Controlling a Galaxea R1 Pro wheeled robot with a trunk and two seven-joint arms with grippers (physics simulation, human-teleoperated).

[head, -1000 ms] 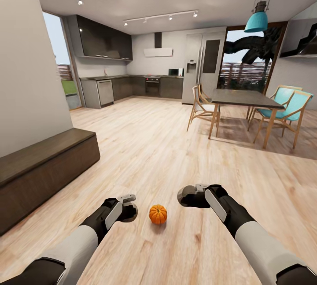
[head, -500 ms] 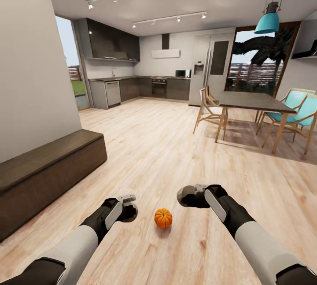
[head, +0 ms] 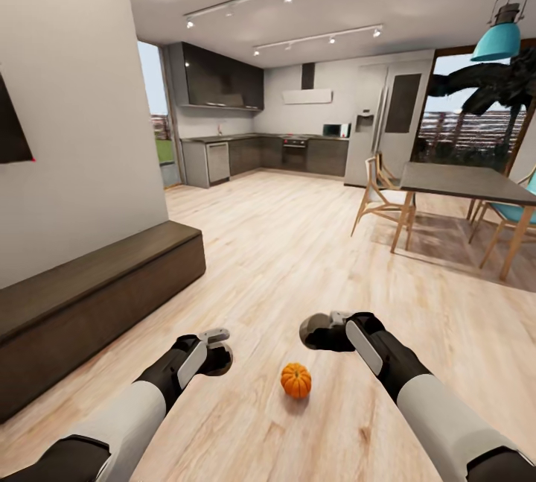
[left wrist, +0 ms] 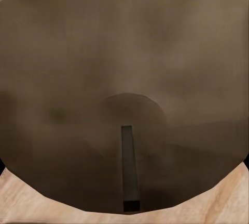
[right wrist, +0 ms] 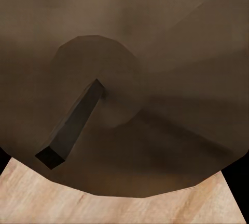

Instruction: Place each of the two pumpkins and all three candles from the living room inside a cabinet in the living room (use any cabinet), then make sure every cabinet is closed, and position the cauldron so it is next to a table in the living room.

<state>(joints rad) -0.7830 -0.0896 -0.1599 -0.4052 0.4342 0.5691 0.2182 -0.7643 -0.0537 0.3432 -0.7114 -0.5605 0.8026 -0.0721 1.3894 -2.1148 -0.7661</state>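
A small ribbed orange pumpkin point(head: 295, 380) sits on the wooden floor between my two arms, nearer the right one. My left gripper point(head: 217, 348) is shut on a grey-brown candle point(head: 220, 361), held low over the floor left of the pumpkin. The left wrist view looks straight onto that candle's top point(left wrist: 124, 68) and wick. My right gripper point(head: 323, 330) is shut on a second candle point(head: 313, 332), just above and right of the pumpkin; its top point(right wrist: 135, 37) and wick fill the right wrist view. The long low dark-brown cabinet point(head: 97, 296) runs along the left wall, its fronts shut.
A dining table point(head: 465, 182) with wooden and teal chairs point(head: 381, 199) stands at the right. The kitchen point(head: 283, 154) lies at the back. A white wall point(head: 74, 132) rises above the cabinet, with a dark panel's corner point(head: 11, 128) at the left edge. Open floor stretches ahead.
The camera has turned left: the room has slid right, more of the cabinet and wall shows, and the pumpkin sits further right and lower in view. Both arms keep their pose.
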